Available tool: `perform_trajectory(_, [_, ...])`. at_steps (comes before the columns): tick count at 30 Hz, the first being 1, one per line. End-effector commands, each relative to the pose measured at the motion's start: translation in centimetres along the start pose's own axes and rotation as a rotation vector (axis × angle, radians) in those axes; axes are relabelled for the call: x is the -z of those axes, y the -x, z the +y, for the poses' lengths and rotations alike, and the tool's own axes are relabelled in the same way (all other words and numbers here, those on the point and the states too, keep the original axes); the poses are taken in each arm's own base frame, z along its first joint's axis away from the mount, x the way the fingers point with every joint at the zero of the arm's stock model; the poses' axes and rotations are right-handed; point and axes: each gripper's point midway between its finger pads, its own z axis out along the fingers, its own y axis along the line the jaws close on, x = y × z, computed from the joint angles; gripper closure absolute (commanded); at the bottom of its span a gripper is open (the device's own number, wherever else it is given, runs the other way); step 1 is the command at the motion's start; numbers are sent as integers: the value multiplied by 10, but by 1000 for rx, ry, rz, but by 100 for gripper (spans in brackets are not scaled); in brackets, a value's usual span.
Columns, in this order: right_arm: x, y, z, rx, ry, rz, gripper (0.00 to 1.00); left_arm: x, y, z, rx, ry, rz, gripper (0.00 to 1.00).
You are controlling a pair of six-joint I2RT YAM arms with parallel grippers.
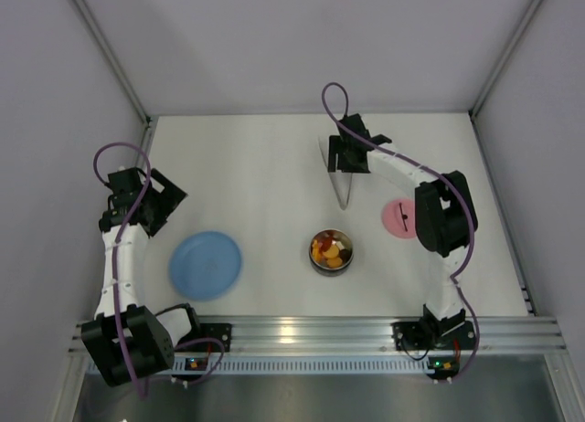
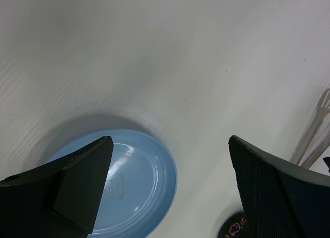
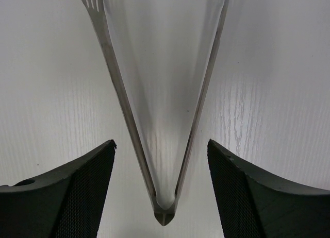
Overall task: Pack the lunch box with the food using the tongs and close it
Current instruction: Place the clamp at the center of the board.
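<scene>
Tongs (image 3: 130, 119) lay on the tabletop (image 1: 256, 166) between the released fingers (image 3: 67, 197) of our right pincer (image 3: 161, 142), touching neither; our left pincer (image 2: 170, 138) hung released near the blue plate (image 2: 139, 186), and the lunch box (image 1: 312, 256) sat uncovered, food (image 1: 327, 249) inside.

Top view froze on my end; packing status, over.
Right gripper open, straddling tongs, not gripping. Left gripper open, empty. Food in lunch box, lid off. Nothing in the way.
</scene>
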Motion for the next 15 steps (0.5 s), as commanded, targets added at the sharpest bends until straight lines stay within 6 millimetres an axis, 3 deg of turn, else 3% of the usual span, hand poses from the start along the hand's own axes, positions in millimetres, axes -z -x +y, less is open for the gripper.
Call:
perform_trajectory(1, [14, 25, -1, -23, 31, -82, 28, 4, 8, -8, 3, -45, -43, 1])
perform_trajectory(9, [51, 41, -2, -36, 61, -151, 27, 3, 9, -8, 3, -43, -45, 1])
perform_trajectory(14, [71, 34, -12, -42, 44, -158, 27, 4, 9, -8, 2, -44, -46, 1])
perform_trajectory(15, [83, 36, -15, -48, 41, -175, 27, 4, 9, -8, 0, -45, -46, 1])
